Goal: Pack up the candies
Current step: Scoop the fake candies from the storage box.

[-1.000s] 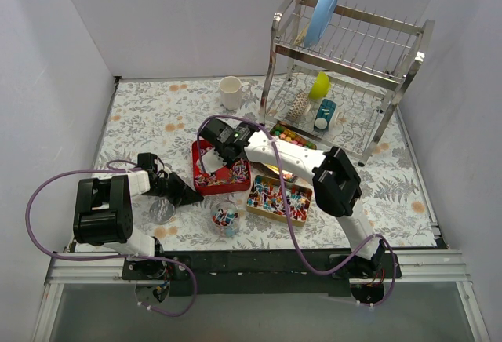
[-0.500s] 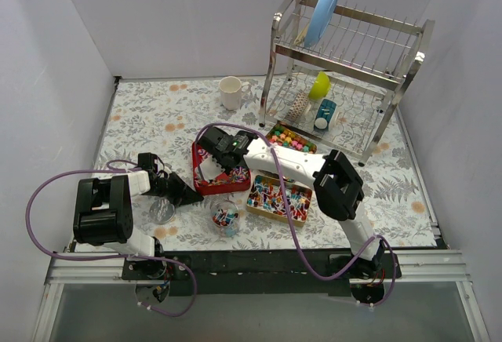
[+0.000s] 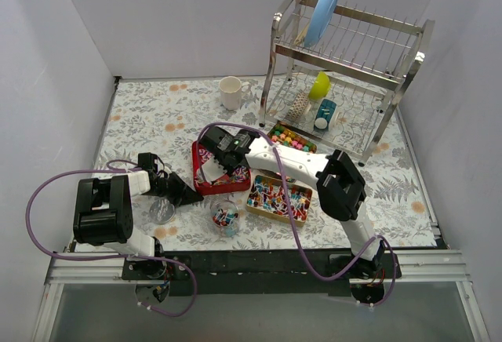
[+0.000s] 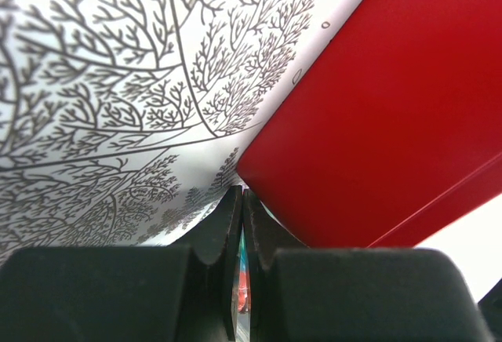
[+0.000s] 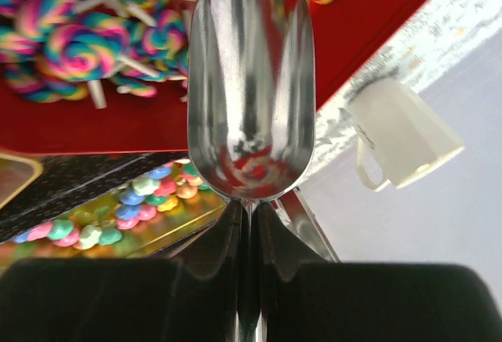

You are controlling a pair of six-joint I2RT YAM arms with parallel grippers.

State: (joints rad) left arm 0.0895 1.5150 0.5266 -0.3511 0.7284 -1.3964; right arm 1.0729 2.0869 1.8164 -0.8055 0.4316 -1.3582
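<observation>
**Candies** [image 3: 274, 194]
- Stock lies in three open trays at mid-table.
- The red tray [image 3: 222, 191] holds swirl lollipops [image 5: 70, 44].
- The gold tray [image 3: 274, 215], just to its right, holds wrapped pieces.
- A further tray [image 3: 272, 131], close to the dish rack [image 3: 345, 83], holds small pastel beads.

**Packed so far**
- A small clear jar [image 3: 224, 216] near the front edge, between the red and gold trays, holds a low heap of mixed pieces.
- All three trays look well stocked, so the task is judged to be at an early stage, with most of the packing left.

**Right gripper** [image 5: 249, 218]
- The fingers are clamped on the stem of a metal scoop [image 5: 251, 83].
- The bowl is bare and shiny with no load, and it hangs over the red tray's lollipops.
- Judged step: about to dip for a scoopful.

**Left gripper** [image 4: 241, 198]
- The fingers are pressed together, low over the cloth, and the tip is just beside the red tray's outer wall.
- A sliver of colour shows in the slit between them. What it is cannot be told.

**Edges**
- The red tray's raised walls bound any sweep of the scoop.
- The gold tray nearly touches the red tray's right corner.
- The jar's mouth is narrow beside the scoop, so spilling at the pour is the likely risk.
- A round shiny thing [image 3: 162, 210] lies near the left arm. It is too small to identify.

**Open room**
- The patterned cloth [image 3: 149, 122] is bare to the left and back-left of the trays.
- The mug [image 3: 230, 92] and the dish rack stand at the back, well apart from the scoop.
- Plain walls close in both sides.
</observation>
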